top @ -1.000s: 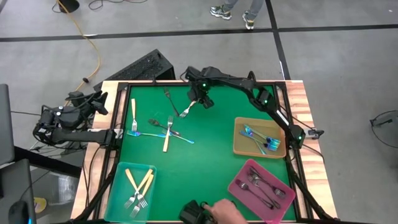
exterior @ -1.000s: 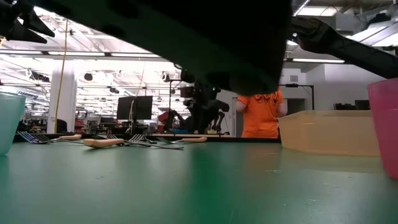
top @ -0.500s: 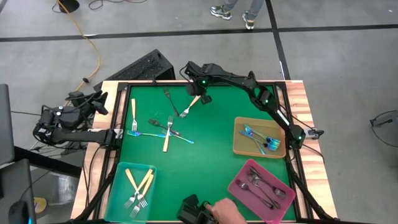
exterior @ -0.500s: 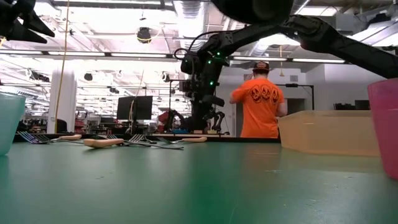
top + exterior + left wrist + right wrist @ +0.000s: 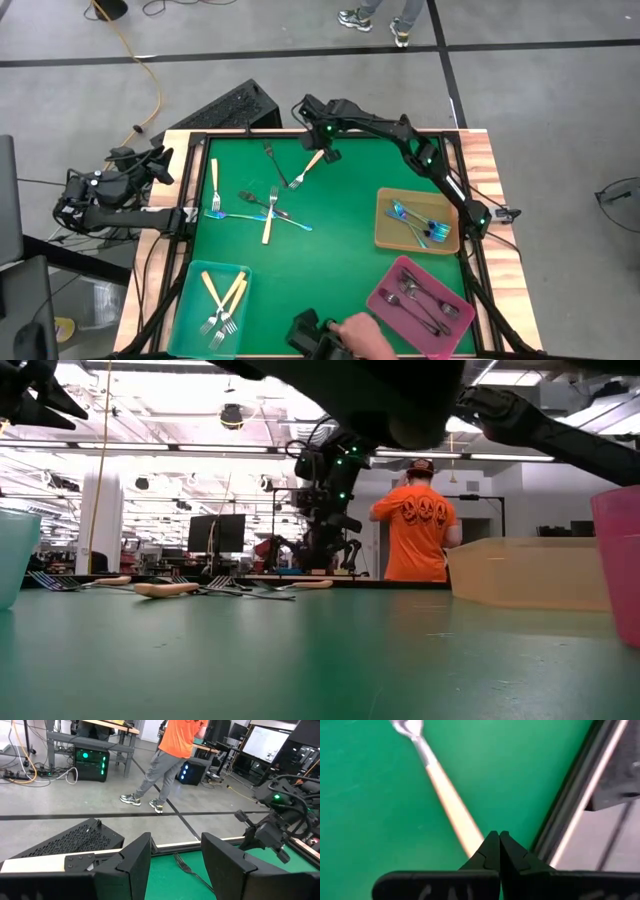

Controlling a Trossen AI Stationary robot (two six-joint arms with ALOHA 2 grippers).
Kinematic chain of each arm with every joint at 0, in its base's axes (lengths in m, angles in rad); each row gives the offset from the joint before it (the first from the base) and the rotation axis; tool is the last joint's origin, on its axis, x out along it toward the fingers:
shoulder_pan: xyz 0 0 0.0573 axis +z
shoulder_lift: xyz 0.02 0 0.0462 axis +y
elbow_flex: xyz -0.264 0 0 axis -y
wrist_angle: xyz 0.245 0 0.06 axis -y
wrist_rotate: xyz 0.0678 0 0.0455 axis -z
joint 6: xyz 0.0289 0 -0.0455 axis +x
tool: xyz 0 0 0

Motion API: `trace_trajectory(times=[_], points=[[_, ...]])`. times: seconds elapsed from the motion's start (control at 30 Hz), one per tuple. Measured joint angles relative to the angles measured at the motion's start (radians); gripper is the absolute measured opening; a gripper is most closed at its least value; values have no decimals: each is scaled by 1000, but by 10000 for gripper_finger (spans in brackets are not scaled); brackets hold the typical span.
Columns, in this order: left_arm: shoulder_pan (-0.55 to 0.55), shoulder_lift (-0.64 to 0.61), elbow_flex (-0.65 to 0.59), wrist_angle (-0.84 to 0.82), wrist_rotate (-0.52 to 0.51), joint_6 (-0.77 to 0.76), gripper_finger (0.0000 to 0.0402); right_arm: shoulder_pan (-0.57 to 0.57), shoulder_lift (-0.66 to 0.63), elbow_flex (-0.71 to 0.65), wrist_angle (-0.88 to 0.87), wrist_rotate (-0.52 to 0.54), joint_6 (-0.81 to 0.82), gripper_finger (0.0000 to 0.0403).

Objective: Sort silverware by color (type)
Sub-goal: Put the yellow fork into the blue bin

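Up at twelve o'clock by the table's far rail, the right gripper hangs clenched and empty at the handle end of the slim cream-handled steel fork, open green mat below, while the left gripper waits released off the nine o'clock edge.

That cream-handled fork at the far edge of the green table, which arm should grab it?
The right arm. Its pincer, fingers shut, sits at the cream-handled fork; the left pincer waits off the table's left side.

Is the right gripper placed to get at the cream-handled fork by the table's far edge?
Probably yes: the right gripper, fingers shut, sits at the cream-handled fork's handle end, nothing between; it must open first.
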Motion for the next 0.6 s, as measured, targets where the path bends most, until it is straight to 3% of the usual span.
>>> trace_trajectory(times=[0.27, 0.4, 0.6], points=[[0, 0, 0, 0, 0, 0, 158, -25, 26, 1, 4, -84, 81, 13], [0, 0, 0, 0, 0, 0, 158, -61, 32, -1, 32, -328, 301, 13], [0, 0, 0, 0, 0, 0, 158, -115, 24, -1, 167, -391, 692, 13]])
